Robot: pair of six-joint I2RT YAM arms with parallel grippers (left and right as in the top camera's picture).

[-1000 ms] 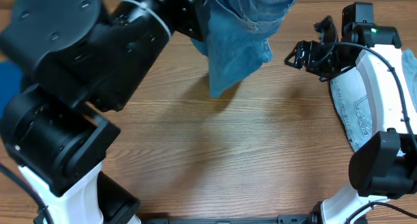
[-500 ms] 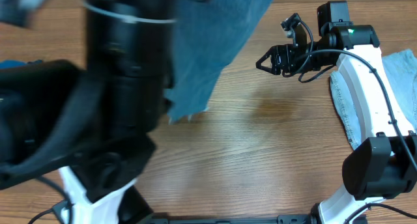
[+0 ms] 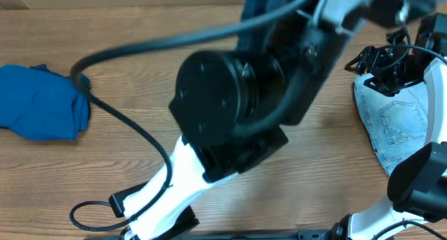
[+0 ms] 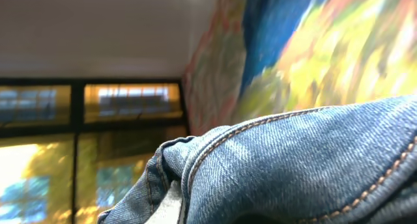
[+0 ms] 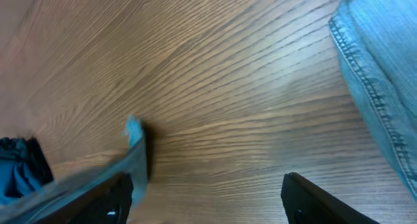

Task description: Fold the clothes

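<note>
My left arm (image 3: 230, 107) is raised high and fills the middle of the overhead view. It holds up a dark blue denim garment (image 3: 260, 4) at the top edge. In the left wrist view this denim (image 4: 306, 165) covers the jaws and the camera points up at the ceiling. My right gripper (image 3: 357, 62) is open and empty over bare wood (image 5: 208, 208), just left of a light denim garment (image 3: 394, 125) that lies flat at the right. That garment's hem shows in the right wrist view (image 5: 384, 68).
A crumpled bright blue cloth (image 3: 43, 104) lies at the table's left side; its edge shows in the right wrist view (image 5: 19, 175). A hanging strip of the held denim (image 5: 135, 155) blurs beside my right gripper's left finger. A black cable (image 3: 133, 128) trails from the left arm.
My left arm has swung up and to the right with the dark denim, uncovering the blue cloth at the left. My right gripper has drawn back to the right, towards the light denim.
</note>
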